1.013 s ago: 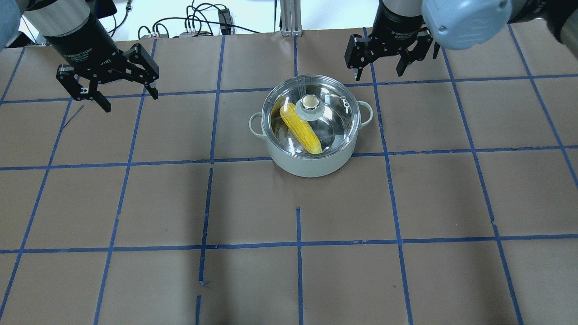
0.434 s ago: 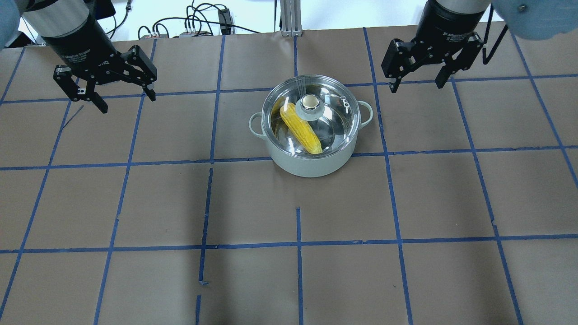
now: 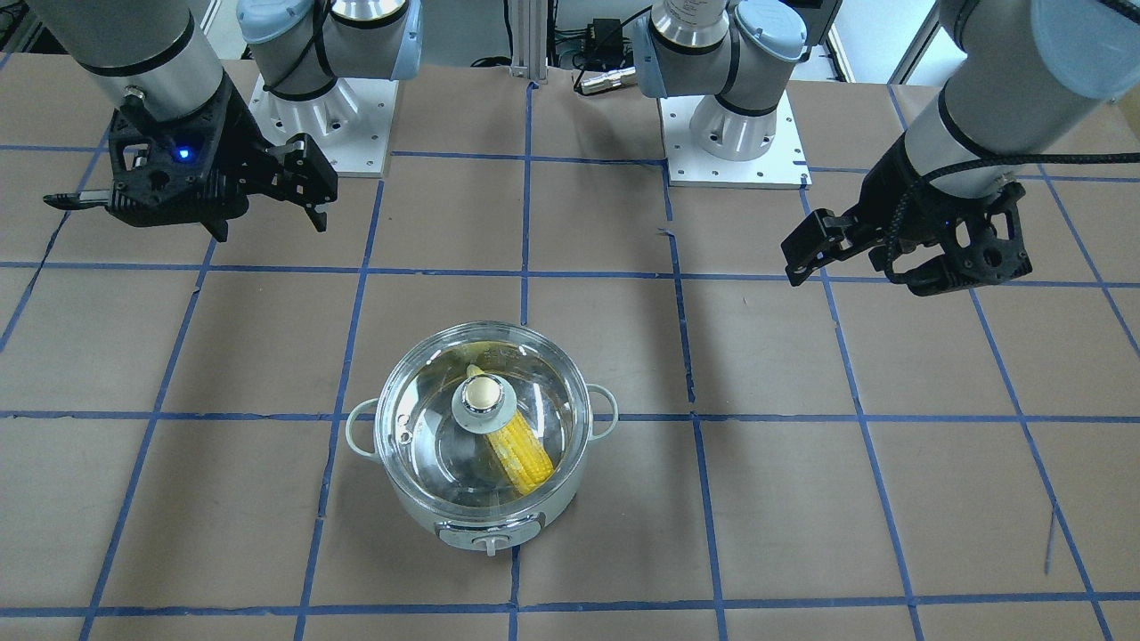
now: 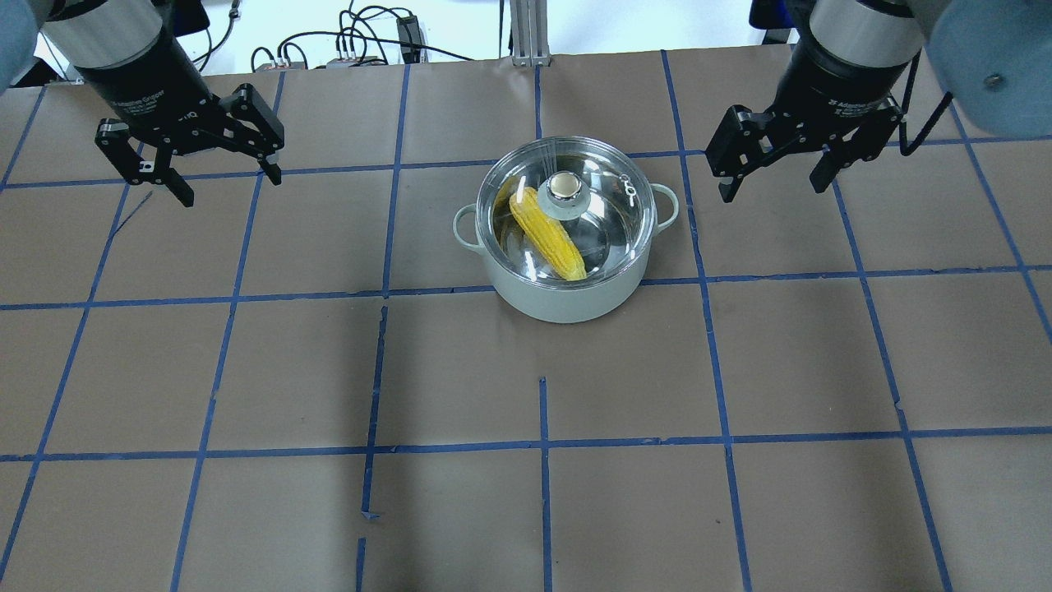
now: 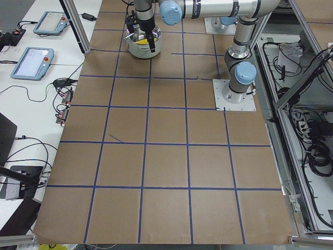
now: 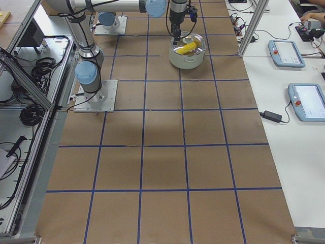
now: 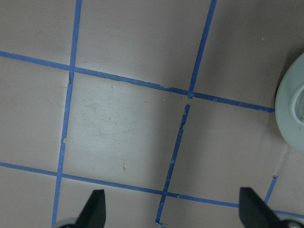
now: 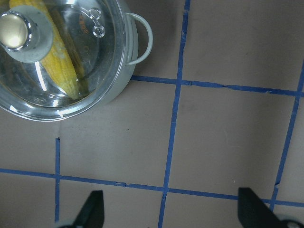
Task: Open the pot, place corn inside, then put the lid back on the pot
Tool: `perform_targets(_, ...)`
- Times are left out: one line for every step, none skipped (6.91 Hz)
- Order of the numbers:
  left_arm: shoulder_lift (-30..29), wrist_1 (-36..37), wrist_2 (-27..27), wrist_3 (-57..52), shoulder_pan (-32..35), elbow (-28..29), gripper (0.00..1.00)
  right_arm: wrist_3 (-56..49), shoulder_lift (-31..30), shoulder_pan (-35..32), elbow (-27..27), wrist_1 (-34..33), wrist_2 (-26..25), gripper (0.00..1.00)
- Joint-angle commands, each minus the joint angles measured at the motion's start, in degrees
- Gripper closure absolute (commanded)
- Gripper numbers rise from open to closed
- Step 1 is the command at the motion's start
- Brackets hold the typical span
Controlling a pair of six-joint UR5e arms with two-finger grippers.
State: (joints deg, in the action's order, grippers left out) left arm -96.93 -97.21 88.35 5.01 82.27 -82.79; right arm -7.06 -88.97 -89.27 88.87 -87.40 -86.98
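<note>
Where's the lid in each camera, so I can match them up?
Front-facing: lid lower centre.
Overhead: lid upper centre.
Exterior left: lid at top, left of centre.
Exterior right: lid at top, right of centre.
Left wrist: not in it.
Right wrist: lid top-left corner.
Landmark: yellow corn under it.

I watched through six cameras. One sat high behind the robot (image 3: 730,125) and looked forward and down on the bench (image 4: 625,370). One sat across the bench, faced the robot and looked steeply down. Both were fairly near and showed the pot (image 4: 567,302) in the middle. Two more stood far off at the two ends of the bench and looked along it. In them the pot was tiny. The last two rode on the wrists and looked down from very near. The right one caught the pot, the left one only a pale bit of it.
</note>
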Motion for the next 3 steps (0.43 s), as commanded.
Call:
perform_targets(-0.01, 0.0, -0.02, 0.0, 0.0, -0.09, 0.0, 0.03, 0.46, -0.12, -0.45, -0.48, -0.3, 0.01)
perform_targets(-0.1, 0.0, -0.02, 0.0, 0.0, 0.0, 0.0, 0.12, 0.55, -0.12, -0.63, -0.4, -0.38, 0.01)
perform_targets(-0.1, 0.0, -0.02, 0.0, 0.0, 0.0, 0.0, -0.06, 0.64, -0.12, -0.63, -0.49, -0.39, 0.01)
